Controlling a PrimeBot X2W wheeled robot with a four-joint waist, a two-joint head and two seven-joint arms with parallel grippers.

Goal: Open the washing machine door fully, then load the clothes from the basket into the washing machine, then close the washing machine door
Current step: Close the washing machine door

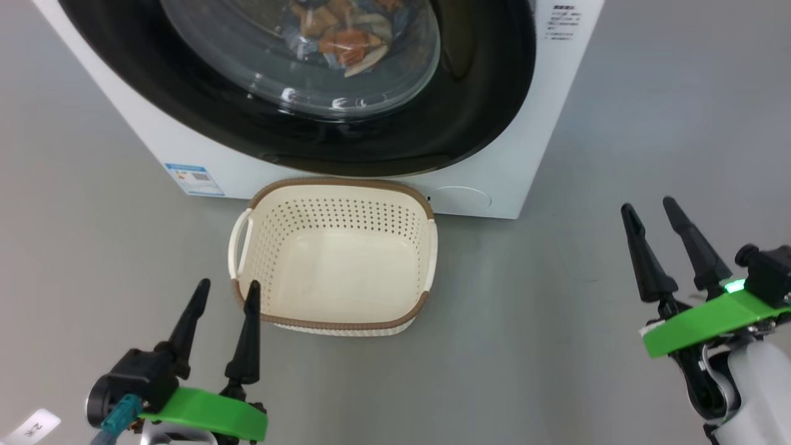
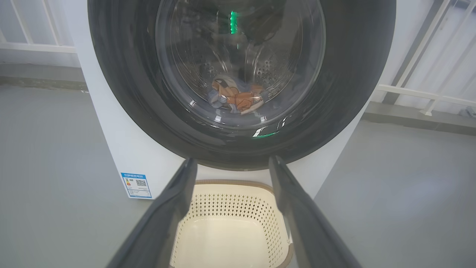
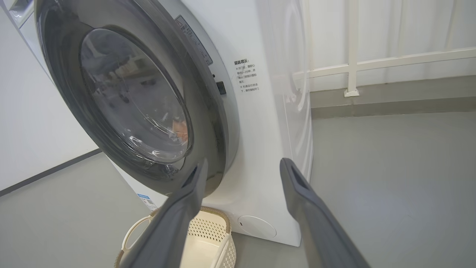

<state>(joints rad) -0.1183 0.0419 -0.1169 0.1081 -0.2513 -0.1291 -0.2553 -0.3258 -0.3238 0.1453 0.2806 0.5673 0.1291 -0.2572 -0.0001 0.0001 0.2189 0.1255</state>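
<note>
Apparently closing is finished: the clothes (image 2: 238,98) lie behind the shut washing machine door (image 1: 482,93), and the basket (image 1: 337,183) stands empty on the floor (image 1: 544,346) below. The left gripper (image 1: 228,283) and right gripper (image 1: 648,204) gape wide, holding nothing. Next, I think, confirm the door holds.

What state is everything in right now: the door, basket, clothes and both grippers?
washing machine door: shut, as far as the views show.
basket: upright, empty.
clothes: inside the washing machine, behind the door.
left gripper: open, empty.
right gripper: open, empty.
</note>
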